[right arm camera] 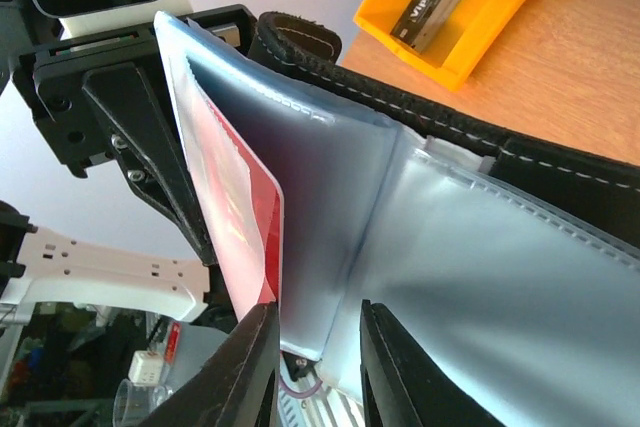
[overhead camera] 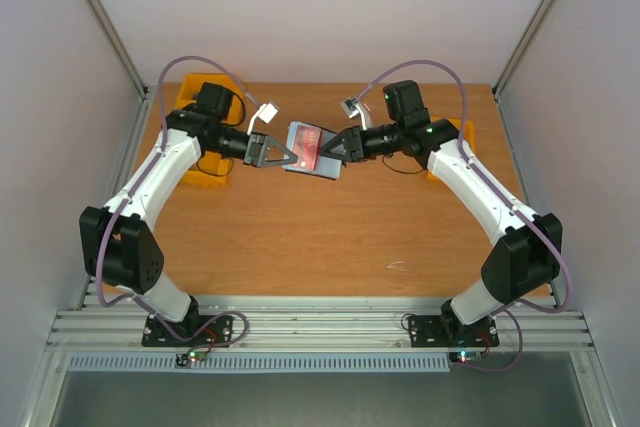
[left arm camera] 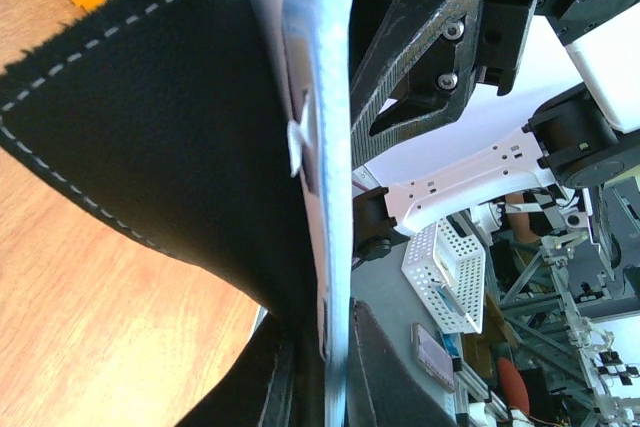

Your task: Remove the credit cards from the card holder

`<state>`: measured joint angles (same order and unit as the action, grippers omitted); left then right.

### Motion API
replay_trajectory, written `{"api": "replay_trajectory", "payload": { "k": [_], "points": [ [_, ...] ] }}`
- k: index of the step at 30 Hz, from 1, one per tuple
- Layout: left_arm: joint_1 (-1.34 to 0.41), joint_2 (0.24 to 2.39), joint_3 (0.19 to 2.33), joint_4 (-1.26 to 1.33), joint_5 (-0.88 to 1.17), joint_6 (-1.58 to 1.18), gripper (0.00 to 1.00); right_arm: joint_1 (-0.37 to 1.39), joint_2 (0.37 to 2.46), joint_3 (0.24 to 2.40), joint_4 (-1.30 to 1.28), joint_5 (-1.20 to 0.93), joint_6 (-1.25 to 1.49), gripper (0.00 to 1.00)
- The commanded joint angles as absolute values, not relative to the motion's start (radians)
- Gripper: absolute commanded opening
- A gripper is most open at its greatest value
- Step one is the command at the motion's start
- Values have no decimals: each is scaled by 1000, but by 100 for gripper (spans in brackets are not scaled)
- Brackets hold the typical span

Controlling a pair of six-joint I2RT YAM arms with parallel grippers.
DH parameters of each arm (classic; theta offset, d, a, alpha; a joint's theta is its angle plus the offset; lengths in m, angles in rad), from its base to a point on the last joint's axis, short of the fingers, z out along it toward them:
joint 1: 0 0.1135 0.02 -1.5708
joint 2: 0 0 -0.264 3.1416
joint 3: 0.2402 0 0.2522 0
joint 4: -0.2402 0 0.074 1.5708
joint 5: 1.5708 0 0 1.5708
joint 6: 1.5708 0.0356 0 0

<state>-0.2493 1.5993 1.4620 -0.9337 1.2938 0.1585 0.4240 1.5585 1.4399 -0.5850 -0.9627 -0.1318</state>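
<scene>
Right gripper [right arm camera: 320,312] fingers are over the inside of the open card holder [right arm camera: 500,277], at the red card's edge near the fold, pinching or not I cannot tell. The left gripper [left arm camera: 325,347] is clamped on its black cover, holding it up over the table [overhead camera: 320,237] at the far middle. The right wrist and overhead views show the one red card [right arm camera: 235,207] in its sleeve; overhead, I count two yellow bins [overhead camera: 212,177].

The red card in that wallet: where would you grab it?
Pinch the red card by its exposed edge facing the fold, coming from the fold side: that edge stands clear of the card holder's blue-grey panel, while the rest seems tucked behind the pocket flap.
</scene>
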Motion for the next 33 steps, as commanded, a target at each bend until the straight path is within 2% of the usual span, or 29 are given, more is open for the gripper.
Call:
{"api": "replay_trajectory", "payload": {
  "k": [1, 7, 14, 18, 23, 33],
  "points": [
    [-255, 1572, 1475, -930, 1338, 182, 0, 433, 1567, 1477, -598, -947, -141, 22],
    [-269, 1576, 1474, -931, 1333, 186, 0, 462, 1595, 1507, -597, -971, -143, 20],
    [-270, 1574, 1472, -935, 1333, 193, 0, 469, 1597, 1507, -562, -1003, -123, 1],
    [-270, 1575, 1459, -921, 1317, 187, 1, 468, 1592, 1505, -544, -1031, -111, 1],
    [-269, 1575, 1453, -914, 1344, 174, 22, 456, 1575, 1504, -586, -1038, -138, 1],
    [-263, 1577, 1453, -911, 1362, 169, 24, 417, 1556, 1522, -713, -1017, -213, 1]
  ]
}}
